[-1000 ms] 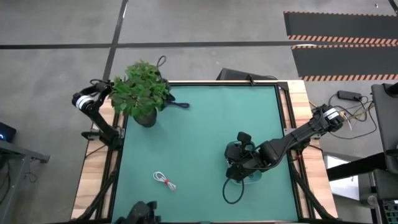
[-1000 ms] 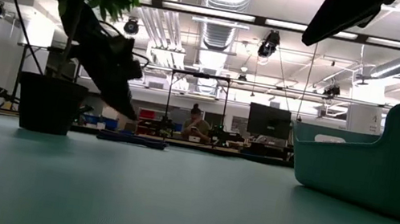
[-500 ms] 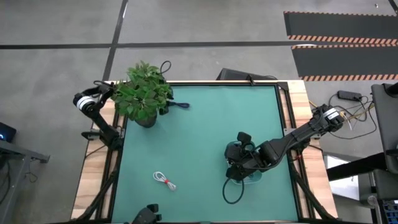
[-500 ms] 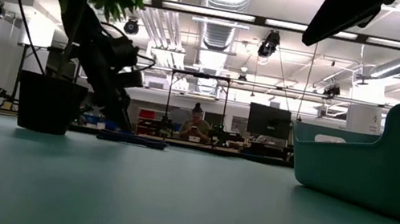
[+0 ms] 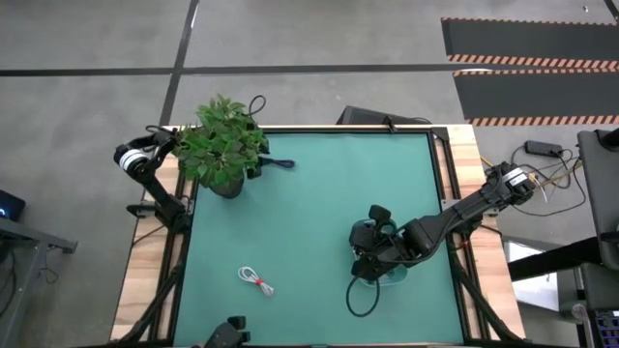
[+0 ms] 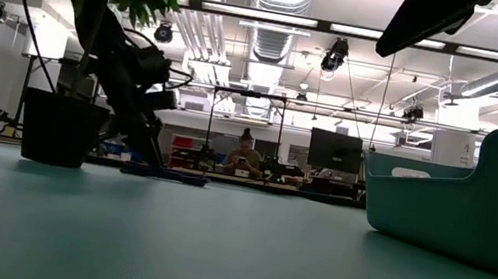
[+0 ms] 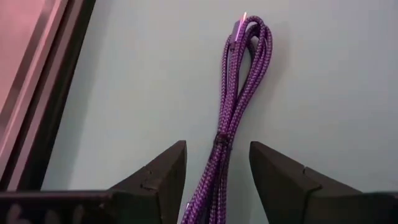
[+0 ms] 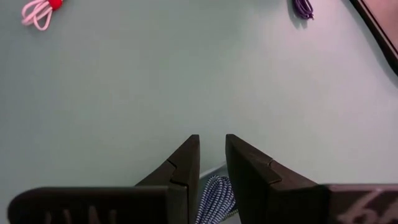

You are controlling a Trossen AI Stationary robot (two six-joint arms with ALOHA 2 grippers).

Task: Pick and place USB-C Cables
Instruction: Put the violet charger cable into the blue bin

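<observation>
A navy-purple braided USB-C cable (image 7: 235, 106) lies flat on the green mat at the far left, beside the potted plant (image 5: 222, 150). My left gripper (image 7: 217, 177) is open, with a finger on either side of the cable's near end and apart from it. A white cable with a red tie (image 5: 256, 280) lies near the front left. My right gripper (image 5: 372, 242) hovers over the teal bin (image 5: 397, 275), shut on a dark braided cable (image 8: 214, 191). My right gripper has the dark braided cable (image 8: 216, 186) between its two fingers, behind their tips. The fingers (image 8: 186, 162) themselves hide which part of the cable is held. A narrow gap stays between the tips.
The plant's leaves hang over my left arm and the mat's far left corner. A dark loop (image 5: 363, 298) of my right arm's own wire hangs above the mat by the bin's near side. The teal bin's wall (image 6: 482, 199) stands high at the right. The mat's middle is bare.
My left gripper has opened and let go of the navy-purple cable, which now lies on the mat between the fingers. The gripper has come down a little toward the mat. My right arm has kept still.
</observation>
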